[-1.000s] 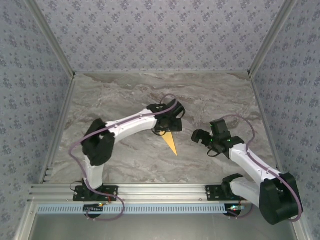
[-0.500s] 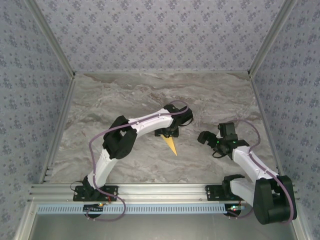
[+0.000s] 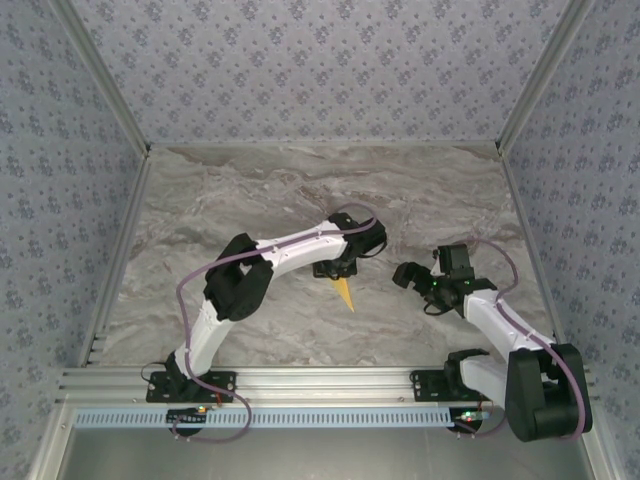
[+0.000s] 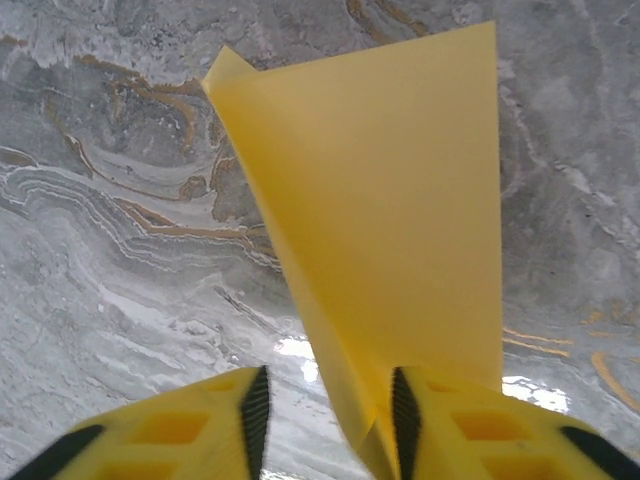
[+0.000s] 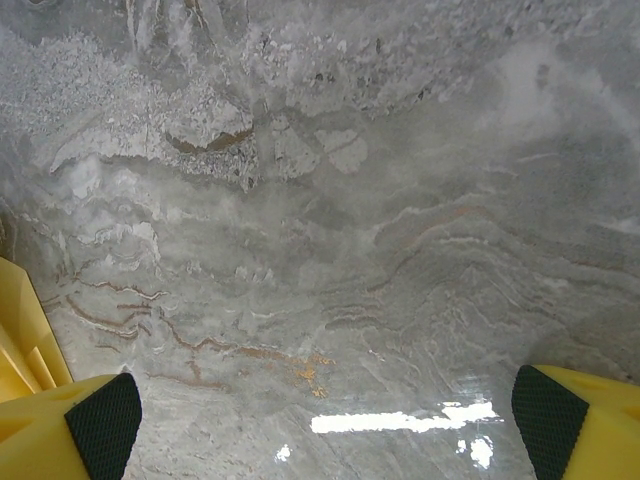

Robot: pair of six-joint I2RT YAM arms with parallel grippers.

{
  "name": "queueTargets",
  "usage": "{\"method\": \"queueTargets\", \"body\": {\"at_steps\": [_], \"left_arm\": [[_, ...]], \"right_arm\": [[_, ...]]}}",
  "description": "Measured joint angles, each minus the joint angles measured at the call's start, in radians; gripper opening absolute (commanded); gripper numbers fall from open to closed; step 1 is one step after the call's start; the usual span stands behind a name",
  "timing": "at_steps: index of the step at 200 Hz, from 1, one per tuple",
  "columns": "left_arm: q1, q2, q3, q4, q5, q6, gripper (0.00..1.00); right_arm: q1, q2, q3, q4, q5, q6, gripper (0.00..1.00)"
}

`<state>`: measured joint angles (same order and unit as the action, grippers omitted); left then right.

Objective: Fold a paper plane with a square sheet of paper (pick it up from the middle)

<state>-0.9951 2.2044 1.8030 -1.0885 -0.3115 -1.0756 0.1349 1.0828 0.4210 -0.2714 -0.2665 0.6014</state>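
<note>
The square sheet of paper is folded into a narrow yellow dart, the paper plane (image 3: 345,292). It lies on the marble table with its tip towards the near edge. My left gripper (image 3: 335,270) sits low over its wide end. In the left wrist view the paper plane (image 4: 390,200) stands up between the jaws of my left gripper (image 4: 328,410). Its folded edge rests against the right pad (image 4: 404,410), and the left pad (image 4: 256,410) is still apart from it. My right gripper (image 3: 405,275) hovers to the right of the plane. Its fingers are wide open (image 5: 320,420) over bare marble.
The marble table (image 3: 250,190) is walled by patterned panels at the back and both sides. An aluminium rail (image 3: 320,382) with both arm bases runs along the near edge. Cables loop off both arms.
My left arm has come down lower and its jaws have narrowed around the paper's wide end. The right gripper has drawn slightly to the right, still wide open.
</note>
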Motion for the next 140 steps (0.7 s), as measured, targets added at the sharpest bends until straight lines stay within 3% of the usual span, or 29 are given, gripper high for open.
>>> {"method": "queueTargets", "body": {"at_steps": [18,40,70,104,140], "left_arm": [[0.000,0.000,-0.010,0.010,-0.003,-0.003,0.12],[0.000,-0.008,-0.014,0.023,-0.012,0.003,0.05],[0.000,-0.105,-0.061,0.074,-0.023,0.053,0.03],[0.003,-0.348,-0.200,0.237,-0.006,0.145,0.03],[0.058,-0.546,-0.470,0.542,0.138,0.195,0.03]], "right_arm": [[0.000,0.000,0.000,0.000,-0.001,-0.001,1.00],[-0.003,0.000,0.000,0.000,-0.020,-0.012,0.99],[-0.005,-0.005,0.000,0.002,-0.063,-0.019,0.99],[0.000,-0.064,0.000,0.010,-0.119,-0.018,0.97],[0.065,-0.109,0.010,0.018,-0.152,-0.002,0.95]]}}
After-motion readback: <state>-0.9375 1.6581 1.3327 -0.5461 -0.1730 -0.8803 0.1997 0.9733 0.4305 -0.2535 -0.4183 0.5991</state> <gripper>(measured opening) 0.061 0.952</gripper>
